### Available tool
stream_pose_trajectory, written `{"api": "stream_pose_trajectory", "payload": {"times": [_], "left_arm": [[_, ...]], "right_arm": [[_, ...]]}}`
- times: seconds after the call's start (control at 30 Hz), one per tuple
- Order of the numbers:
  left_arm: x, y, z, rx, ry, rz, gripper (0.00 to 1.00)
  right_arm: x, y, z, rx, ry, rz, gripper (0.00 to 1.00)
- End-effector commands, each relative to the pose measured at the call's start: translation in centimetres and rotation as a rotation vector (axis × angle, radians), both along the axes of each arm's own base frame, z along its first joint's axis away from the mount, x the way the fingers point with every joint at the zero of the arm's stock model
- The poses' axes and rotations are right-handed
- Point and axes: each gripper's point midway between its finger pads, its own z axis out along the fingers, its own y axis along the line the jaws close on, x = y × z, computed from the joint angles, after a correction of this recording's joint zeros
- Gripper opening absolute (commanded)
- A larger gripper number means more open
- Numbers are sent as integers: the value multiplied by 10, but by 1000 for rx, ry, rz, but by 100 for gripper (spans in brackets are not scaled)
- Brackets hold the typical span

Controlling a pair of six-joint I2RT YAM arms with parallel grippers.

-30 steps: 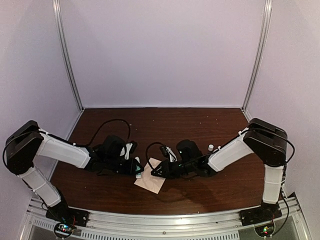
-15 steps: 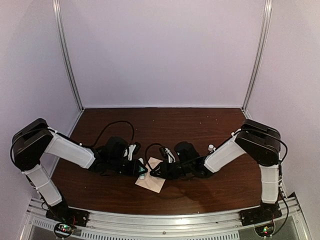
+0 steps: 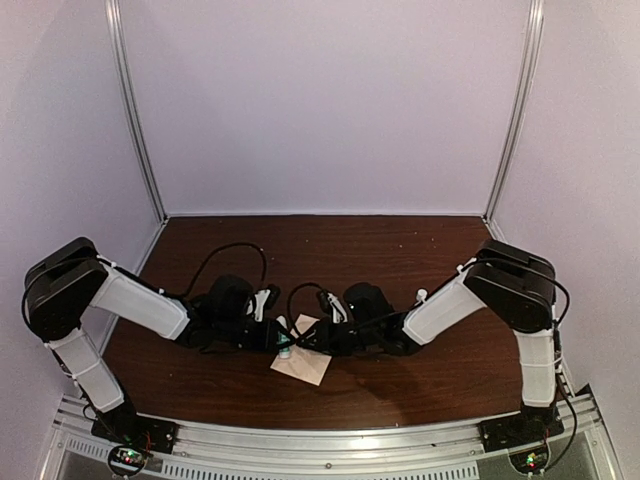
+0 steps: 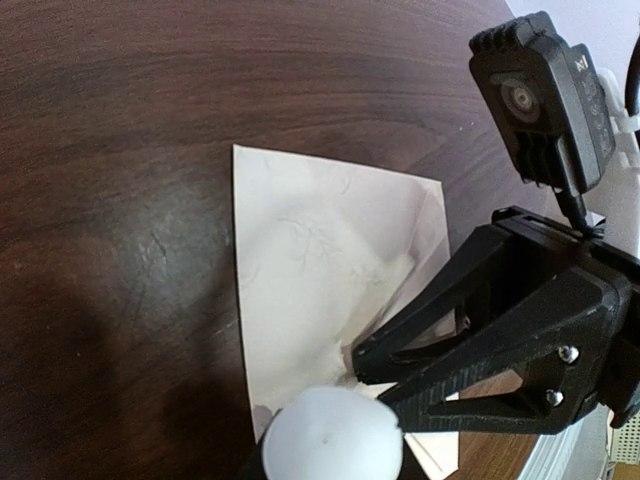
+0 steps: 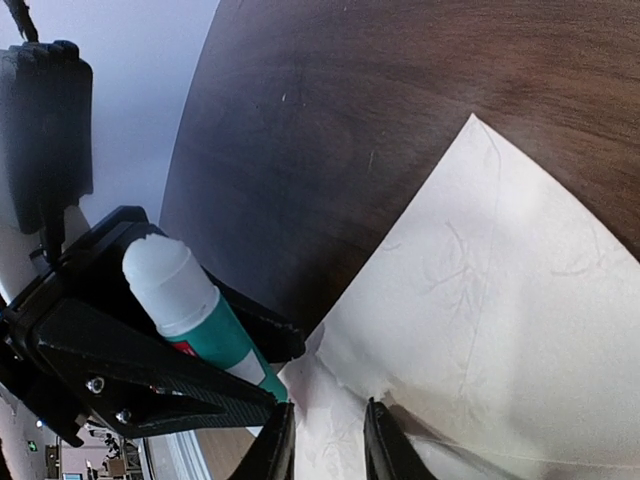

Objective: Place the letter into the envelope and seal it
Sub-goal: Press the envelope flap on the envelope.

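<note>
The pale beige-pink envelope [image 3: 303,368] lies flat on the dark wooden table, creased and with a ragged inner edge [image 5: 360,395]. My left gripper [image 3: 283,343] is shut on a green glue stick [image 5: 190,300], whose white end [image 4: 333,440] hangs over the envelope's left side. Facing it from the right, my right gripper [image 5: 328,445] holds its fingers [image 4: 450,330] a narrow gap apart, low over the envelope [image 4: 300,270] with bare paper showing between the tips. The letter is hidden.
A small white cap [image 3: 421,295] stands on the table beside the right forearm. Black cables loop behind both wrists. Pale walls enclose the table on three sides, and a metal rail [image 3: 320,440] runs along the near edge.
The left arm has shifted slightly right, keeping the glue stick over the envelope's edge. The right gripper has edged left toward it, and its fingers have drawn slightly closer together.
</note>
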Motion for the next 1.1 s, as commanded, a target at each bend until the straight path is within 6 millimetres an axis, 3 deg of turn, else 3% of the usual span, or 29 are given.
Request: {"api": "stream_pose_trajectory", "payload": {"times": [0.0,0.33,0.47,0.6,0.7,0.83,1.07], "left_arm": [[-14,17,-30,87,68,3,0],[-12,16,-27,80,62,8,0],[-9,15,-23,73,53,13,0],[2,12,2,51,5,44,0],[18,11,45,18,-85,93,0],[31,20,104,-22,-200,169,0],[24,28,184,-137,-322,172,2]], "right_arm": [[1,-21,-51,-169,69,-70,25],[-11,-37,-70,-233,94,-73,24],[-12,-34,-62,-211,90,-65,24],[-5,-12,-9,-73,19,-11,31],[7,-7,50,42,-63,-5,43],[23,-25,117,137,-180,-32,61],[23,-75,188,130,-396,-70,67]]}}
